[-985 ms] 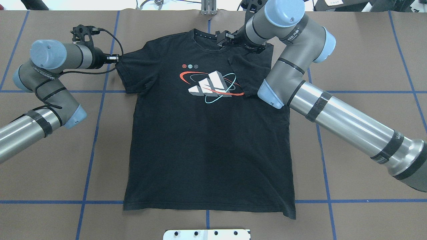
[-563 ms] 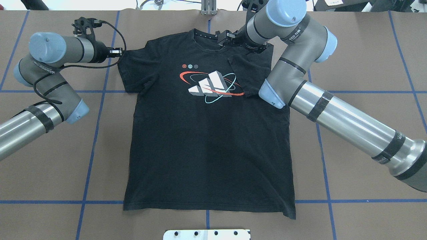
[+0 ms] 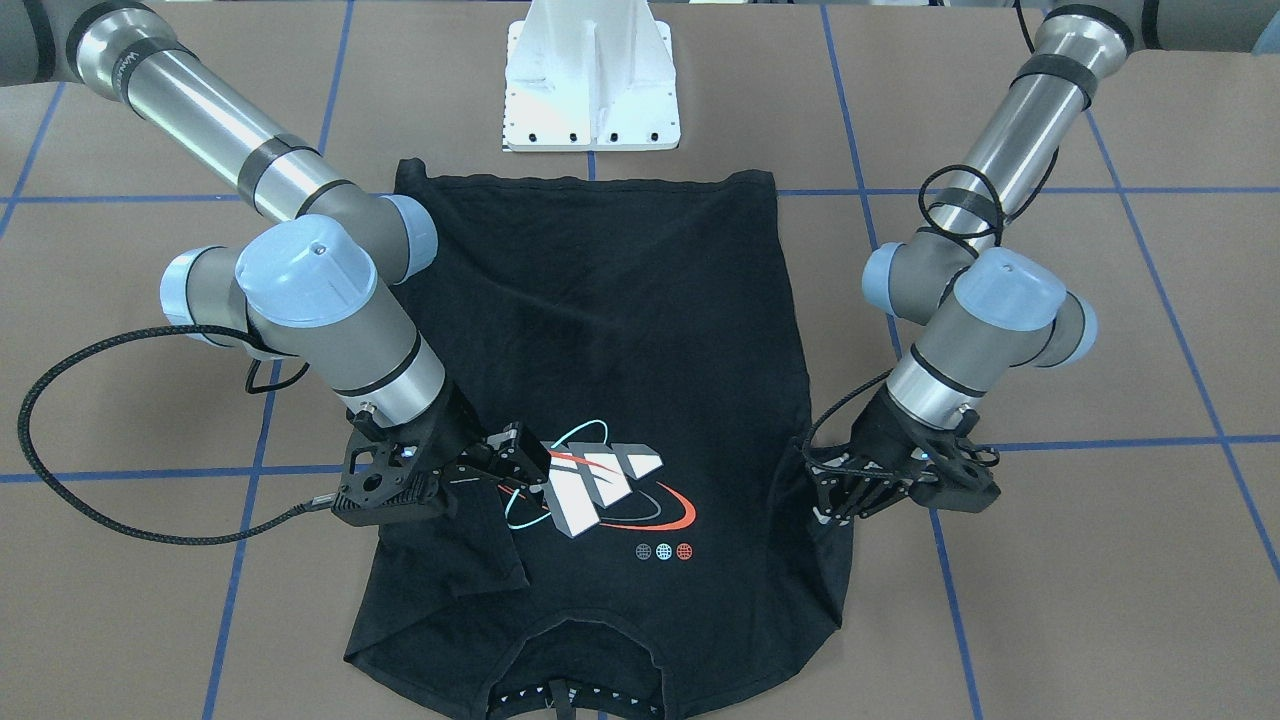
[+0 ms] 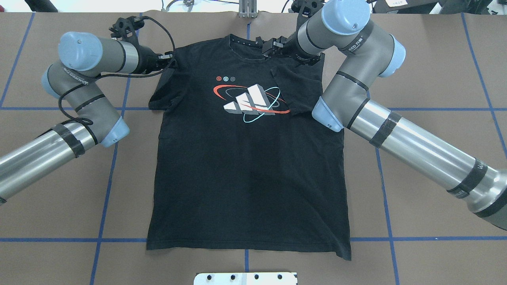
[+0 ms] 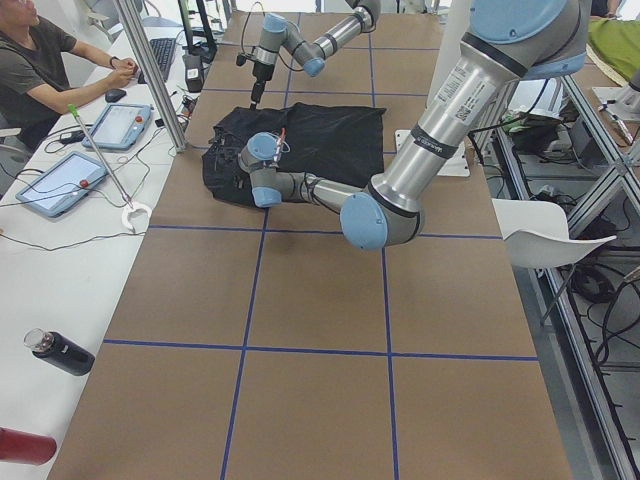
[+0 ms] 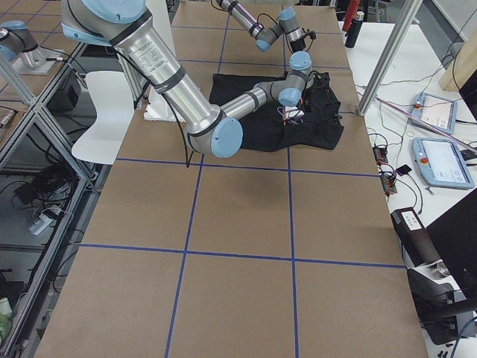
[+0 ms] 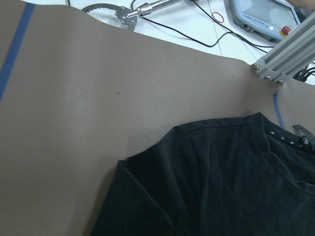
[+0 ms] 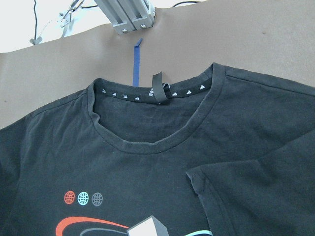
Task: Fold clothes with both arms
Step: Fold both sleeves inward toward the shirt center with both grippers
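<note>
Brown paper crossed by blue tape lines [image 3: 1100, 440] covers the table [image 3: 1100, 560]. From the front-facing view, the black T-shirt [image 3: 620, 330] lies flat on it, graphic [image 3: 600, 490] up, collar [image 3: 580, 640] away from the white pedestal base [image 3: 590, 90]. The left gripper [image 3: 832, 492] pinches the edge of one sleeve [image 3: 822, 545], which bunches toward it. The right gripper [image 3: 525, 458] hangs over the other sleeve [image 3: 490, 550], already folded onto the chest. I cannot tell whether its fingers are spread or together.

Overhead, the shirt sits mid-table between the left arm [image 4: 39, 154] and right arm [image 4: 416, 146].

Left side view: a seated person [image 5: 40, 60] at a white bench [image 5: 60, 290] with tablets [image 5: 60, 185].

The left wrist camera shows shoulder and sleeve on paper; the right one shows collar and folded sleeve.
</note>
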You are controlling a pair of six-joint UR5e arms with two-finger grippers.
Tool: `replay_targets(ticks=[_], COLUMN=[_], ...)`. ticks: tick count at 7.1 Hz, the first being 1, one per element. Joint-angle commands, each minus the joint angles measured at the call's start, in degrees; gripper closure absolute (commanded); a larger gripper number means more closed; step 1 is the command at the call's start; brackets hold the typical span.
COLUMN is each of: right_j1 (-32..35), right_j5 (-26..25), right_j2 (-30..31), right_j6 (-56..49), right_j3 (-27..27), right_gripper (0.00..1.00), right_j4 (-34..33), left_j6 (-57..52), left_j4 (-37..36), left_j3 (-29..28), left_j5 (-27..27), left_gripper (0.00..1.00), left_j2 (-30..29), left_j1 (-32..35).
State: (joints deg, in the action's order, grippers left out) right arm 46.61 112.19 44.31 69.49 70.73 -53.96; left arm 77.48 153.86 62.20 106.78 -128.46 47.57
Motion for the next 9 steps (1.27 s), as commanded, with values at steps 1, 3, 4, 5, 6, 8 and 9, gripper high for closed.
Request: replay_targets(ticks=[1, 3, 4, 5, 6, 8, 9], right_j1=[0.4, 0.6, 1.1, 1.4, 1.4, 1.4, 1.4], right_j5=[1.4, 2.3, 3.0, 3.1, 3.1, 3.0, 3.0], right_j2=[1.3, 2.3, 2.7, 3.3, 3.3, 3.5, 3.5], right_j6=[-0.1, 0.0, -0.3, -0.6, -0.6, -0.6, -0.6], right_j3=[1.5, 3.1, 3.1, 3.1, 3.1, 3.1, 3.1], right_gripper=[0.00, 0.00, 0.00, 0.00, 0.00, 0.00, 0.00], right_j4=[0.1, 0.0, 0.0, 0.1, 0.1, 0.1, 0.0], left_j6=[8.0, 8.4, 8.4, 8.5, 8.4, 8.4, 8.4], left_j4=[-0.7, -0.5, -0.4, -0.2, -0.2, 0.9, 1.4], left_j3=[-11.5, -17.0, -17.1, -17.1, -17.1, -17.0, -17.0], left_j5=[-8.4, -9.8, -10.6, -10.7, -10.6, -10.6, -10.5], left_gripper=[1.00, 1.00, 1.00, 1.00, 1.00, 1.00, 0.39], left_j2=[-12.3, -17.8, -17.9, -17.9, -17.8, -17.9, -17.8], left_j1=[-4.0, -4.9, -5.6, -5.9, -5.9, -5.9, -5.8])
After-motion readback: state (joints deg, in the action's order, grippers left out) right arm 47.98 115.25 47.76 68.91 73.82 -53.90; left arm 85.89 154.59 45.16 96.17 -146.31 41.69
